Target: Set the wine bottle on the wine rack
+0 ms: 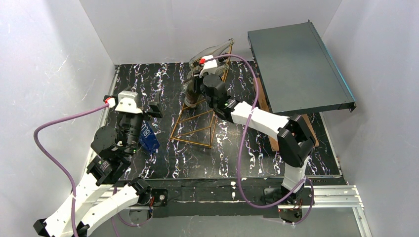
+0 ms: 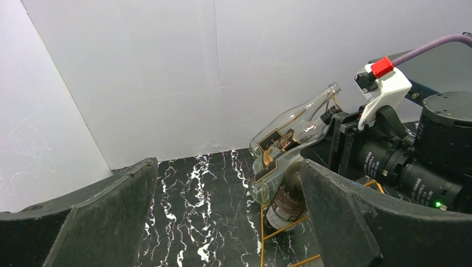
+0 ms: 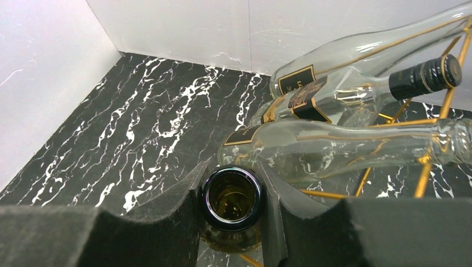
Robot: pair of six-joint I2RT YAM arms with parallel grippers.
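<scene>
Three views, top one first. Up there, right gripper (image 1: 196, 85) clamped round the neck of the brown bottle (image 1: 191, 97), upright, right at the left side of the rack (image 1: 193, 132) near its far end. Clear bottles (image 1: 212, 50) lying up on that far end, necks pointing right. Can't tell from above whether the brown bottle's base is touching the tabletop (image 1: 168, 163). Over on the left, left gripper (image 1: 150, 109) well apart from the rack, jaws wide apart, holding nothing. Dark box (image 1: 296, 64) at the far right. Next, left wrist: fingers (image 2: 94, 222) spread wide, nothing between them but marble. Brown bottle (image 2: 286, 200) upright behind the right-hand finger, tucked under the tilted clear bottles (image 2: 289, 139), rack (image 2: 261, 233) wire just beside it. Last, right wrist: looking straight down into the open mouth of the brown bottle (image 3: 232, 197), pads (image 3: 167, 222) squeezed against the neck from both sides. Three clear bottles (image 3: 356, 92) lying across the rack (image 3: 426, 167) rungs just past it, stacked, one with a black cap.
</scene>
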